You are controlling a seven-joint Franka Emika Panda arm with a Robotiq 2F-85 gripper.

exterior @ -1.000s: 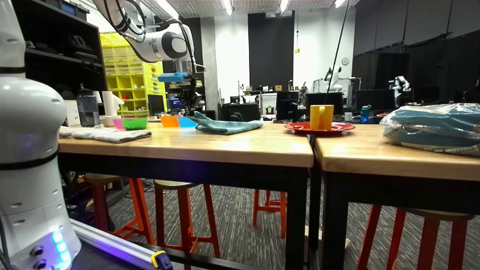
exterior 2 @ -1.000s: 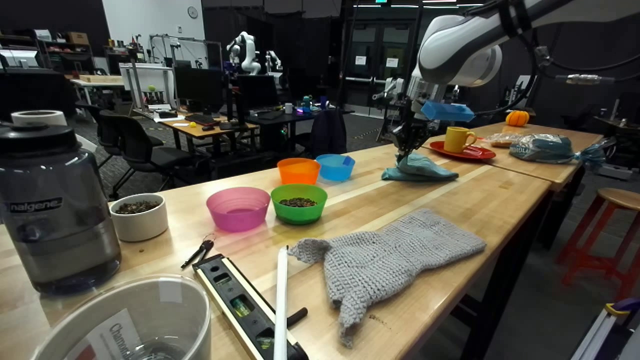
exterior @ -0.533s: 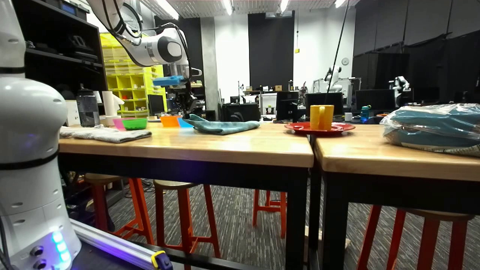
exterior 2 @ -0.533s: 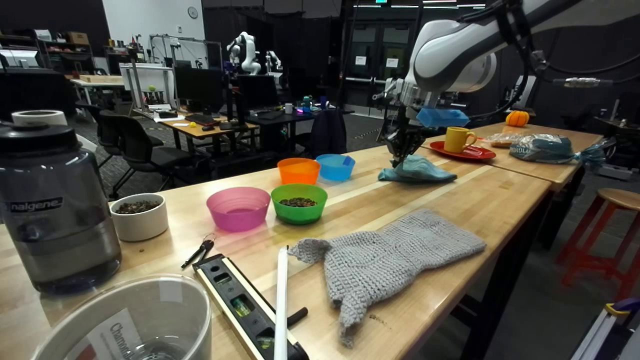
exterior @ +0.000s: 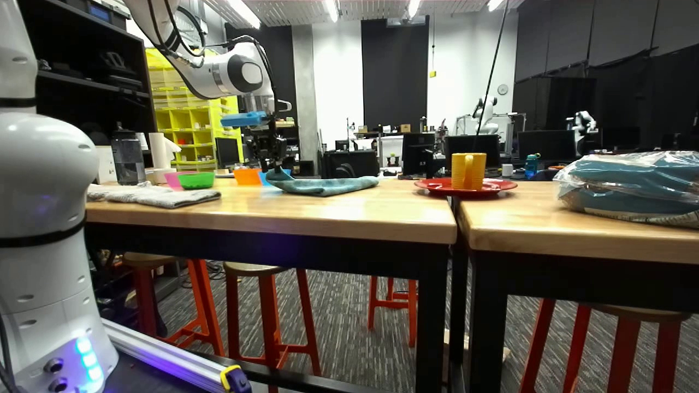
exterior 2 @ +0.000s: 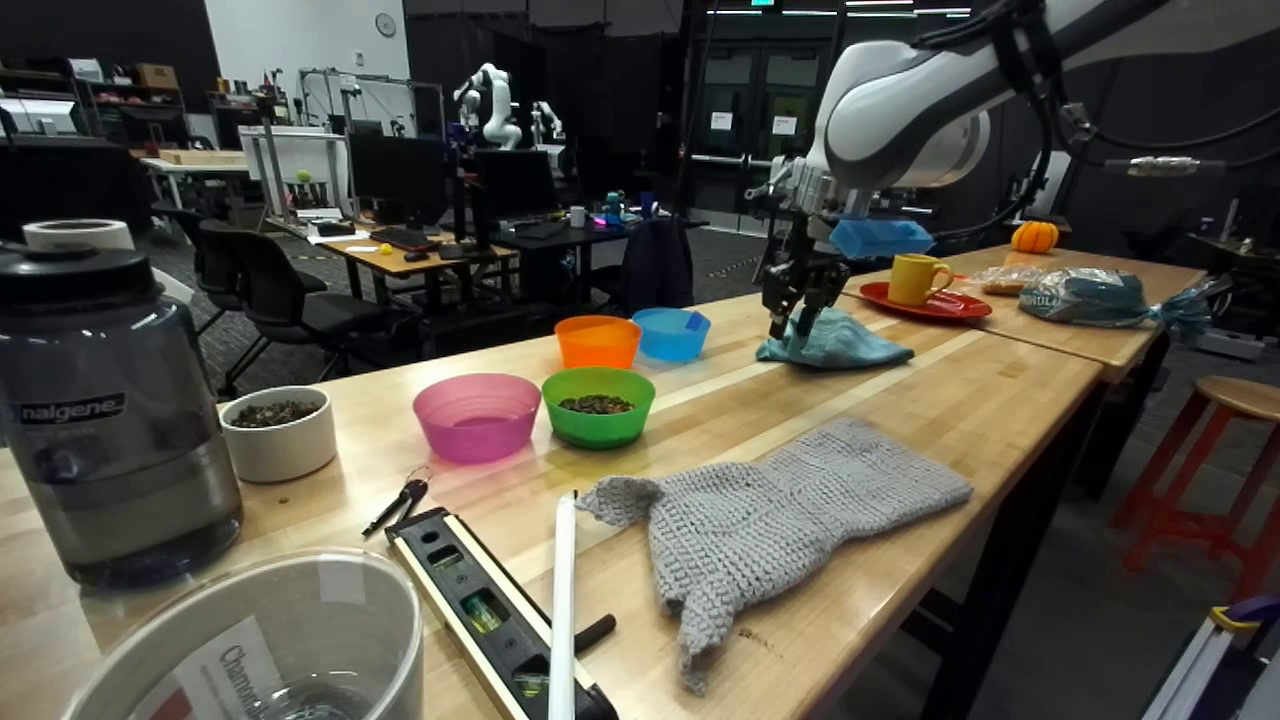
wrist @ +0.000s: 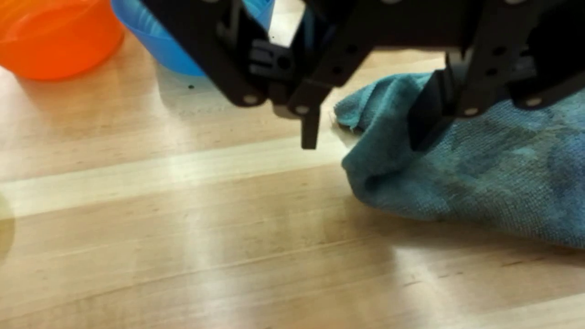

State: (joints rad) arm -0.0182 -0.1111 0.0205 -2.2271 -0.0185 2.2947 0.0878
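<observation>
Surface: runs beneath my tool, with bare wood under one finger. If I pressed down too far, I judge that tip would scrape or jam, since no cloth cushions it.
Teal cloth: folded, lying on the surface below my tool and out to one side, its turned-up end visible in the space between my fingers. It looks limp, so an off-centre push could bunch it, slide it or undo the fold.
Red plate: beyond the cloth from my tool, well apart; cloth shoved far that way might nudge it.
Tool state: fingers spread well apart, gripping nothing. One overlaps the fold, perhaps against it, though I cannot be sure of contact; the other stands off the cloth. Drawing them together from this lopsided stance might catch only an upper layer; pulling away could drag the cloth if its weave snags.
Orange bowl: farther from my tool than the blue bowl; they stand close, so a knock could pass between them.
Blue bowl: on my cloth-free finger's side; a swing that way, fingers this wide, might clip it.
Yellow mug: upright on the plate, past the cloth from my tool; a bumped plate could rock it.
</observation>
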